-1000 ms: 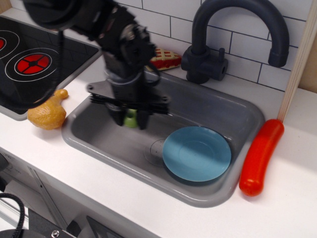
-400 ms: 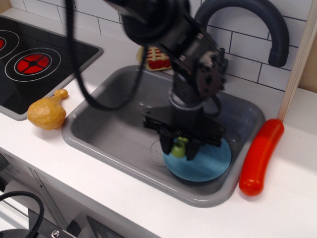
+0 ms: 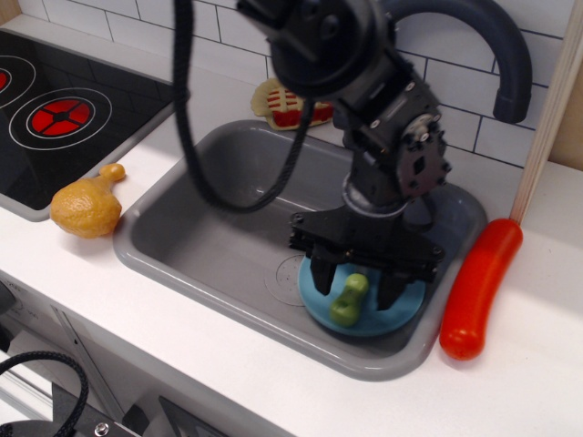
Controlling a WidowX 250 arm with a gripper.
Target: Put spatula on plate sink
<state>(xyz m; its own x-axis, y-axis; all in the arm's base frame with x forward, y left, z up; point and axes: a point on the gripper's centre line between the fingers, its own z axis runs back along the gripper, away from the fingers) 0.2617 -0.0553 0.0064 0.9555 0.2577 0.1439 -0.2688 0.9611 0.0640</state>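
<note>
The spatula's lime-green handle (image 3: 349,299) lies on the light-blue plate (image 3: 402,313), which sits on the right part of the grey sink's floor (image 3: 209,228). Its dark blade is hidden under the gripper. My gripper (image 3: 355,286) hangs straight down over the plate, its two black fingers (image 3: 321,277) spread wide on either side of the handle and not touching it. Only the back of the plate is covered by the gripper.
A dark grey faucet (image 3: 496,55) arches over the sink's back right. A red sausage (image 3: 477,287) lies on the counter right of the sink, a yellow chicken leg (image 3: 88,205) to its left, a pie slice (image 3: 290,102) behind it. The black stovetop (image 3: 64,114) is far left.
My gripper has carried the spatula from the sink's left side to over the plate, come down and spread its fingers. The green handle now lies on the plate, free of them.
</note>
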